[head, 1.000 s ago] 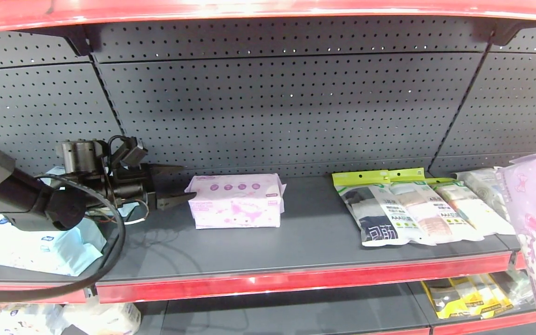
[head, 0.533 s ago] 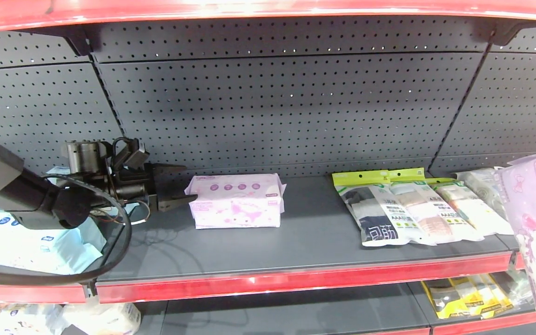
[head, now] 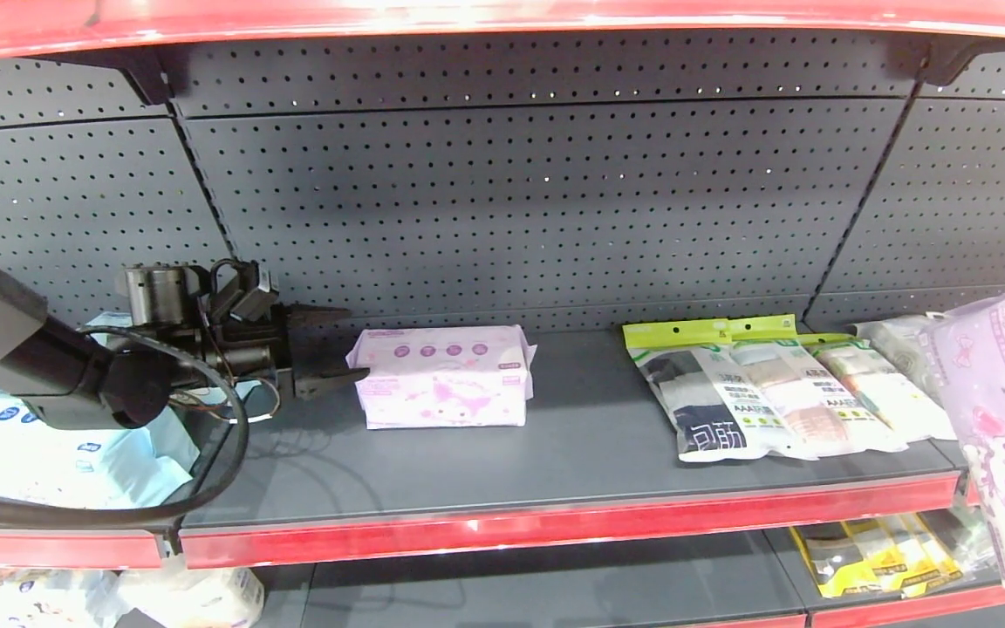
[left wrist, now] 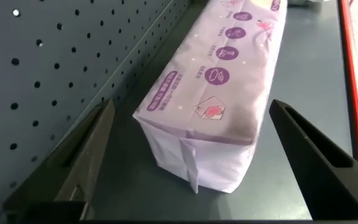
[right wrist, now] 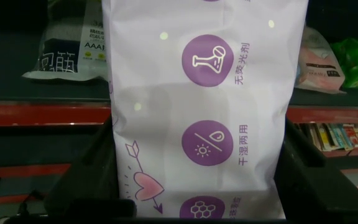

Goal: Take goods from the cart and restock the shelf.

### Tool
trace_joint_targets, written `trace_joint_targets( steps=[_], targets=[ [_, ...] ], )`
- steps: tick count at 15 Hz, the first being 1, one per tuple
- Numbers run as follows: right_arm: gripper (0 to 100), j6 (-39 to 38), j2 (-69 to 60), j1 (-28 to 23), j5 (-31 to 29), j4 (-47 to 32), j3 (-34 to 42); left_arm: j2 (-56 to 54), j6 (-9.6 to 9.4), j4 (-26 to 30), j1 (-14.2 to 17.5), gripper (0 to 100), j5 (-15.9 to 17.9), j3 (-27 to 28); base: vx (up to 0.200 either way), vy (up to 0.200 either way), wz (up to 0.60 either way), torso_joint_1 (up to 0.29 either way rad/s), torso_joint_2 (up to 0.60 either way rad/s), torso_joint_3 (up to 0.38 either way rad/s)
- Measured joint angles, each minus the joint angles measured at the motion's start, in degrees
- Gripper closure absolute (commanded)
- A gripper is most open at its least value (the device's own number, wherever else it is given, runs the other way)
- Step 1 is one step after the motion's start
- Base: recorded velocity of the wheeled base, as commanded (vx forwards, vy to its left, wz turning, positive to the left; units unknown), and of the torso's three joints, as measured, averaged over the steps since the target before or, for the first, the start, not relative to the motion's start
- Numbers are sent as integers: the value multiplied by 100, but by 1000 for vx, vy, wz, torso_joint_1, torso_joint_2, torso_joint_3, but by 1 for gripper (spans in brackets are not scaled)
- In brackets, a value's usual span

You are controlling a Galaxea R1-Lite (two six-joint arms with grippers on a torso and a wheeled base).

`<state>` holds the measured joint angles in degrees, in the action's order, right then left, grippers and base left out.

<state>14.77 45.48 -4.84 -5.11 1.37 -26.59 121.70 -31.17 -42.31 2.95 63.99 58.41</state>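
Placement looks to be the job here. The right end effector (right wrist: 194, 174) is closed on a soft lilac plastic pack printed with round purple icons (head: 1004, 419), holding it upright off the right end of the dark grey shelf with the red front lip (head: 555, 453). A matching pink-and-lilac wipes pack (head: 441, 375) already lies flat near the middle of the deck, close to the perforated back panel. The left end effector (head: 354, 343) sits at that pack's left end, spread wide with a finger on either side of the wrapper and gripping nothing. The obvious spot for the held pack, I'd say, is the bare stretch between the lying pack and the flat green-topped packets (head: 729, 392). The pack needs turning from upright to flat, lowering until the deck takes its weight, and only then letting go, because the soft wrapper will sag and may slide. It should come in over the red lip rather than across the green-topped packets. The left arm would do best to draw straight back, so neither finger drags the lying pack askew.
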Motion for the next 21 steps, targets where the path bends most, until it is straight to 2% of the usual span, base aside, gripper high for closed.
trace_joint_targets(
  steps=[2, 4, 6, 14, 21],
  targets=[
    [100, 35, 18, 0, -1, 7, -15, 35, -62, 0, 44, 0, 4, -4, 0, 0, 0, 0, 0, 0],
    [100, 38, 22, 0, -1, 5, -17, 101, -268, -2, 68, 0, 30, -4, 0, 0, 0, 0, 0, 0],
    [100, 39, 33, 0, -6, 5, -17, 169, -318, -5, 77, 0, 35, -4, 0, 0, 0, 0, 0, 0],
    [100, 106, 73, 16, -79, 2, -67, 438, -334, -16, 62, 0, 28, 188, 0, 0, 0, 0, 0, 0],
    [100, 104, 104, 18, -83, 2, -54, 586, -325, 24, -74, 0, 27, 251, 0, 0, 0, 0, 0, 0]
  ],
)
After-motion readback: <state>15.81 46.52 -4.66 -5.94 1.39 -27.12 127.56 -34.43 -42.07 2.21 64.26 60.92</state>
